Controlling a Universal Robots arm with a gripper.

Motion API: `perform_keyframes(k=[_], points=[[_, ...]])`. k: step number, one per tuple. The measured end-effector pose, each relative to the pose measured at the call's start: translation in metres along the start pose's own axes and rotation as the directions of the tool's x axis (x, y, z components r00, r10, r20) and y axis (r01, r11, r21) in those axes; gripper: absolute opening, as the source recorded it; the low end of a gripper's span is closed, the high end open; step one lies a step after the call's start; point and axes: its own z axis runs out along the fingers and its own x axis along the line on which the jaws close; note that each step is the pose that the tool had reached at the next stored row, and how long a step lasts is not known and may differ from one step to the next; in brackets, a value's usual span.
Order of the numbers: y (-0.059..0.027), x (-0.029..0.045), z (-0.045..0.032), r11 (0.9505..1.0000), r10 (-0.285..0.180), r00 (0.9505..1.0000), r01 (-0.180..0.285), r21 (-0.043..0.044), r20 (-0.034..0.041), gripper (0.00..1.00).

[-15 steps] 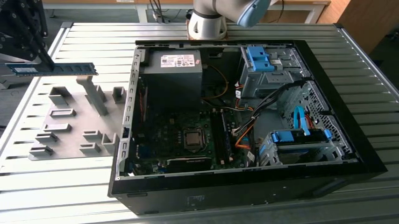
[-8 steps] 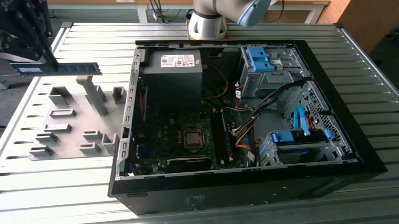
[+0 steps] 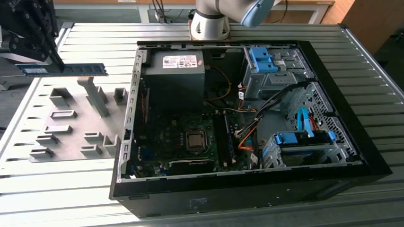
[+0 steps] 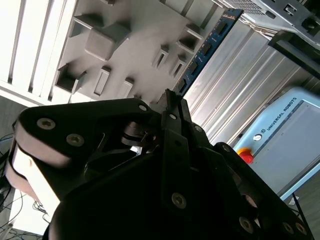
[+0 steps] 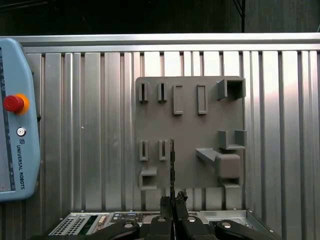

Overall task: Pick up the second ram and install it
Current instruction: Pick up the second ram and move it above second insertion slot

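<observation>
The second ram is hanging edge-on, clamped in the closed pincer, above the grey fixture plate that is lying on the ribbed surface. Pickup is looking done; installing is not. Farther off, the open computer case is holding a power supply, motherboard and blue drive latches.

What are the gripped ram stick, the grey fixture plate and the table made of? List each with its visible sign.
The second ram, clamped in the gripper: looks like blue-green circuit board, semi-gloss, with dark chips. The fixture plate: probably matte grey plastic, evenly dull, with moulded blocks. The table: seemingly brushed aluminium, ribbed slats with a soft sheen.
</observation>
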Motion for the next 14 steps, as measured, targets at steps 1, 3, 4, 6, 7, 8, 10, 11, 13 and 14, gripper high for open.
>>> perform_keyframes(k=[1,3,4,6,7,8,10,11,13,14], points=[[-0.001,0.0,0.0,1.0,0.0,1.0,0.0,0.0,0.0,0.14],[-0.0029,-0.0001,0.0,1.0,0.0,1.0,0.0,0.0,0.0001,0.14],[-0.0039,-0.0001,0.0,1.0,0.0,1.0,0.0,0.0,0.0,0.14],[-0.0059,-0.0001,0.0,1.0,0.0,1.0,0.0,0.0001,0.0001,0.14],[-0.0068,-0.0002,0.0,1.0,0.0,1.0,0.0,0.0,0.0001,0.14],[-0.0078,-0.0002,0.0,1.0,0.0,1.0,0.0,0.0,0.0001,0.14],[-0.0097,-0.0003,0.0,1.0,0.0,1.0,0.0,0.0,0.0,0.14],[-0.0106,-0.0003,0.0,1.0,0.0,1.0,0.0,0.0,0.0,0.14],[-0.0126,-0.0003,0.0,1.0,0.0,1.0,0.0,0.0001,0.0001,0.14],[-0.0136,-0.0004,-0.0001,1.0,0.0,1.0,0.0,0.0,0.0001,0.14]])
